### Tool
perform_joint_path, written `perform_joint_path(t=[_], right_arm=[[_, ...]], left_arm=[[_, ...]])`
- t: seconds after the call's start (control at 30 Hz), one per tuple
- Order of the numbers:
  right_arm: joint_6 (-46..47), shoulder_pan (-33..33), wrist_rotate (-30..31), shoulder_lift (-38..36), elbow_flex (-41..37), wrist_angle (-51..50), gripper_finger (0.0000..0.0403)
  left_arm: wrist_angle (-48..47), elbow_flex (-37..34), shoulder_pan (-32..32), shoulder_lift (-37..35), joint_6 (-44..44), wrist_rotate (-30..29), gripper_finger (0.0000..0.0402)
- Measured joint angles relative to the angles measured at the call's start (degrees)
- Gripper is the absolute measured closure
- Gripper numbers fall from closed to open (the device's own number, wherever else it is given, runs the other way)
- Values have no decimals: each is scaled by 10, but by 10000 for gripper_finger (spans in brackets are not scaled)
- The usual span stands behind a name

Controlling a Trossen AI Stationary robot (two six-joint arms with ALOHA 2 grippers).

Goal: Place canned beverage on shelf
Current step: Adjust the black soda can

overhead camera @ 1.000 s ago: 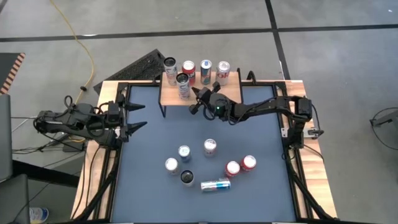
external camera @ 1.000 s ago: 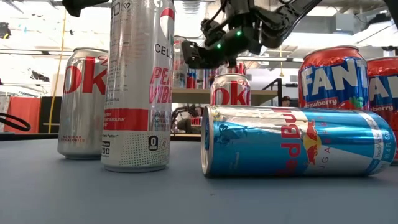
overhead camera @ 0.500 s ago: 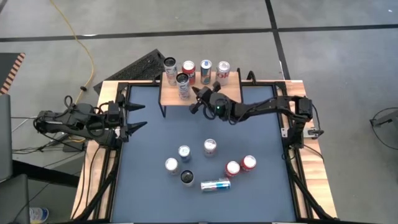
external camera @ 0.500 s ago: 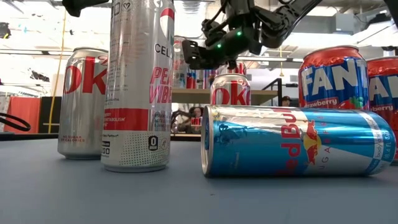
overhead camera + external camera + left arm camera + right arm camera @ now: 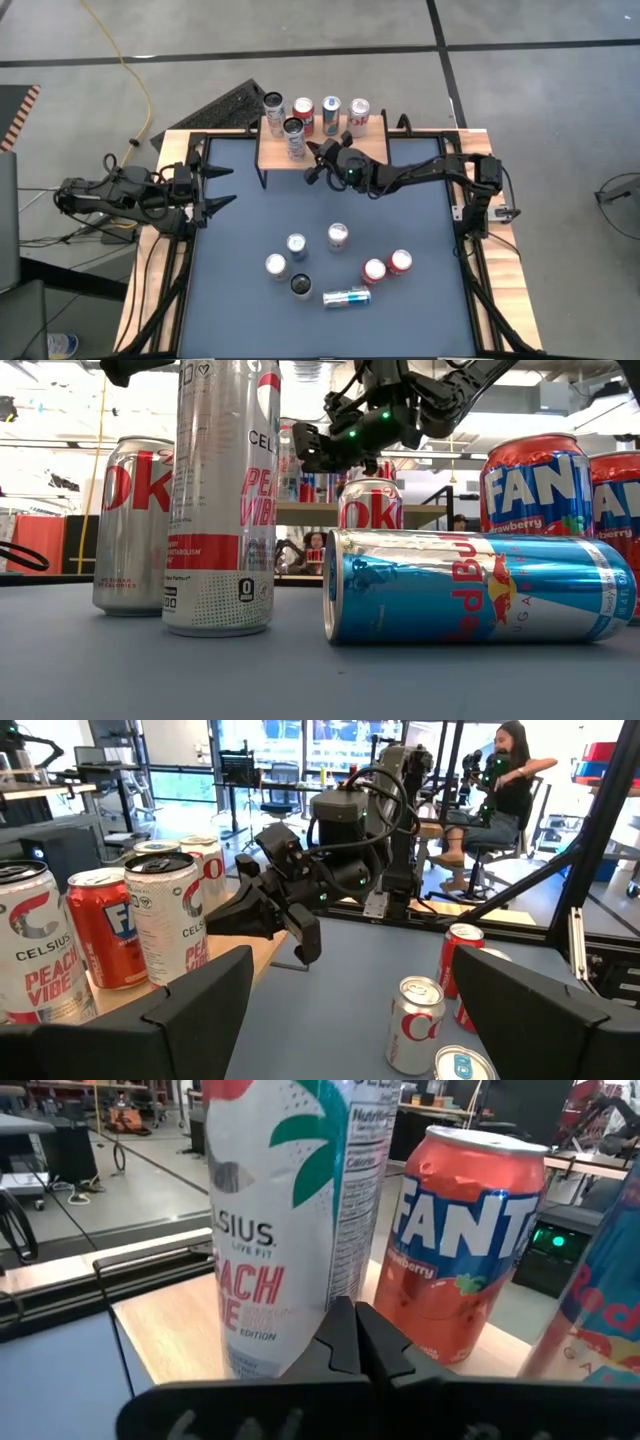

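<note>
The shelf (image 5: 370, 148) stands at the table's far edge and carries several upright cans. A tall white Celsius can (image 5: 294, 131) stands in front of the back row, next to a red Fanta can (image 5: 460, 1240). My right gripper (image 5: 314, 150) is shut and held level at the shelf's front, its tips (image 5: 348, 1315) right at the Celsius can's lower side. My left gripper (image 5: 215, 186) waits open at the table's left edge, with nothing between its fingers. More cans stand on the blue table top, and a Red Bull can (image 5: 346, 297) lies on its side. My right gripper's shut fingertips (image 5: 345, 1320) point level at the lower right side of the Celsius can (image 5: 300, 1290), coming from the table's right. I cannot tell whether they touch it. The can stands upright on the shelf top.
Several loose cans (image 5: 338, 236) stand in the middle and near part of the table, with the lying Red Bull can (image 5: 480, 585) nearest the front. The black frame rails (image 5: 190, 260) run along both sides. A person sits in the room beyond (image 5: 500, 780).
My right gripper has rolled slightly about its own pointing line at the shelf's front, staying shut. The cans on the shelf stand as before.
</note>
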Motion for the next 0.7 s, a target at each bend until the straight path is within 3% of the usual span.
perform_joint_path(t=[0.23,0.43,0.7], right_arm=[[-5,0,-28,0,0,15,403],[-42,13,77,0,0,9,403],[-44,42,74,0,0,-9,403]], left_arm=[[0,0,0,0,0,0,69],[-1,0,0,0,0,0,69],[-10,0,0,0,0,0,69]])
